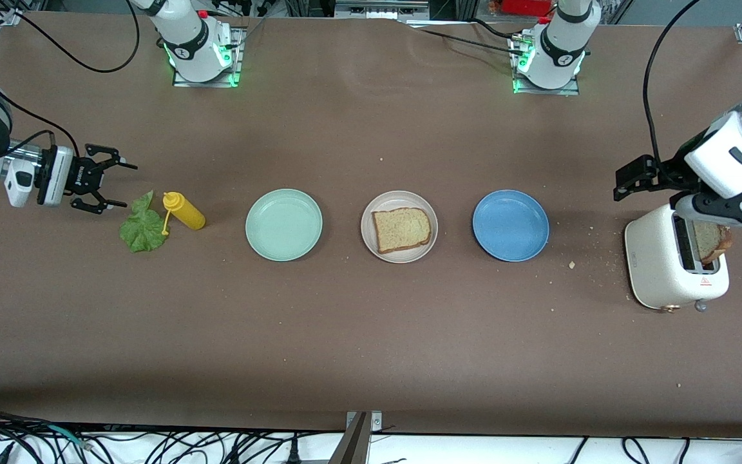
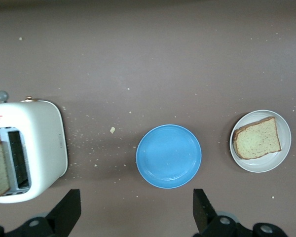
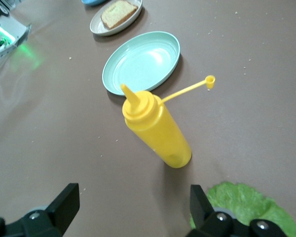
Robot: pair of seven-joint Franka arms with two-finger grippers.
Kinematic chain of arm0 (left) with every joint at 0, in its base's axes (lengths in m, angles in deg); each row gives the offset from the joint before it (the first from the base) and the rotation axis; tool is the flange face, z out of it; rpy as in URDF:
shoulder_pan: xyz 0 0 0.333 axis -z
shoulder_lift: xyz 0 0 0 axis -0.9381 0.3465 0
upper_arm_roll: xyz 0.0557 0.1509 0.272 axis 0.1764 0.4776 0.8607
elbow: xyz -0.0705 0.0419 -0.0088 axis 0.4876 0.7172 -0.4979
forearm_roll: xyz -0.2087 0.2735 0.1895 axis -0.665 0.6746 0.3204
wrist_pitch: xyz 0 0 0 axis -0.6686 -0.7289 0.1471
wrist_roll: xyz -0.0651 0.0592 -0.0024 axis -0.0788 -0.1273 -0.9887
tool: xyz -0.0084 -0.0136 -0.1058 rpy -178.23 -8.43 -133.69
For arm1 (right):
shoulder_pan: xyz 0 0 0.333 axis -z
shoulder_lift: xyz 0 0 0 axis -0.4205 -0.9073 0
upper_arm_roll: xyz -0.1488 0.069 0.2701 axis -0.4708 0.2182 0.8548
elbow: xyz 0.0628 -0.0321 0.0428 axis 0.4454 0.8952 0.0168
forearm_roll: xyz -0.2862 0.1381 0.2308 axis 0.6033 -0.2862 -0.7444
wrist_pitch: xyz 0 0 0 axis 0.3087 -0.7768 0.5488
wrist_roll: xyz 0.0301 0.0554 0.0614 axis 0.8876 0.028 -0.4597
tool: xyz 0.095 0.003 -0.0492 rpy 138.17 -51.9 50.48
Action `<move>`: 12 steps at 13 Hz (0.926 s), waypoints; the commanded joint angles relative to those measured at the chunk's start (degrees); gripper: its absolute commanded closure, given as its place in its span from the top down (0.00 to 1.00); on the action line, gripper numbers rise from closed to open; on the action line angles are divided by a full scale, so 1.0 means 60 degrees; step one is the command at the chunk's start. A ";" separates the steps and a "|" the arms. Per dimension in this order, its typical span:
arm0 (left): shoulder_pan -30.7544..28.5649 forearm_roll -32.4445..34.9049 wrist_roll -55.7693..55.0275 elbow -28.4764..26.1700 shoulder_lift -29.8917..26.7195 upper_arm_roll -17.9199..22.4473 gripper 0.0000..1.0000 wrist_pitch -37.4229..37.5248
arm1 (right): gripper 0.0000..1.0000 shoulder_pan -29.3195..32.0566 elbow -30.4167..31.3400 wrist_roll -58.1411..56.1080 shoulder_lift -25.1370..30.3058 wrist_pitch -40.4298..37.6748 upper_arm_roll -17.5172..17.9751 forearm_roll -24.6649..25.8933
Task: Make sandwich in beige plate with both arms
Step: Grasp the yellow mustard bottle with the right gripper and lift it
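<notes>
a round beige plate [image 1: 399, 226] sits at the middle of a brown desk [image 1: 371, 348], and on it lies one square slice of brown-crusted toast [image 1: 401, 229], flat and uncovered. this plate is the centre of a row of three: a mint-green plate [image 1: 284, 224] at its 9 o'clock in the front view, toward the right arm's end of the desk, and a blue plate [image 1: 511, 225] at its 3 o'clock, toward the left arm's end. both of those plates hold nothing.

further toward 9 o'clock, past the mint-green plate, a yellow squeeze bottle [image 1: 184, 211] stands with its small cap [image 3: 210, 81] hanging off on a thin strap. a crinkled green lettuce leaf [image 1: 143, 227] lies flat on the desk just beside the bottle.

the right pincer [image 1: 102, 187] hovers over the desk next to the leaf, at about its 11 o'clock, with its fingers spread wide and nothing between them.

toward 3 o'clock, past the blue plate, a white toaster [image 1: 675, 264] stands amid scattered crumbs. a second slice of toast [image 1: 712, 240] pokes up out of one of its slots.

the left pincer [image 2: 137, 210] hangs high over the bare desk, behind and between the toaster and the blue plate, fingers wide apart and empty in its own wrist view; it seems clear of the slice, though the arm hides that spot from the front.
</notes>
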 commanded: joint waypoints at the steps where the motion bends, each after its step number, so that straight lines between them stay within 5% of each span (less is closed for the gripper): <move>1: 0.0851 0.0373 0.0178 -0.0356 -0.0644 0.0819 1.00 0.0112 | 0.99 0.0174 0.0246 -0.1512 -0.0527 -0.0118 0.0013 -0.1204; 8: 0.0866 0.0460 0.0061 -0.2815 -0.2550 0.0878 1.00 0.0230 | 0.99 0.0057 0.0188 -0.3727 -0.2242 -0.0982 0.0247 -0.3872; 12: 0.0719 0.0460 0.0105 -0.2321 -0.2199 0.0834 1.00 0.0508 | 0.99 0.0071 0.0173 -0.4197 -0.2580 -0.1070 0.0525 -0.4488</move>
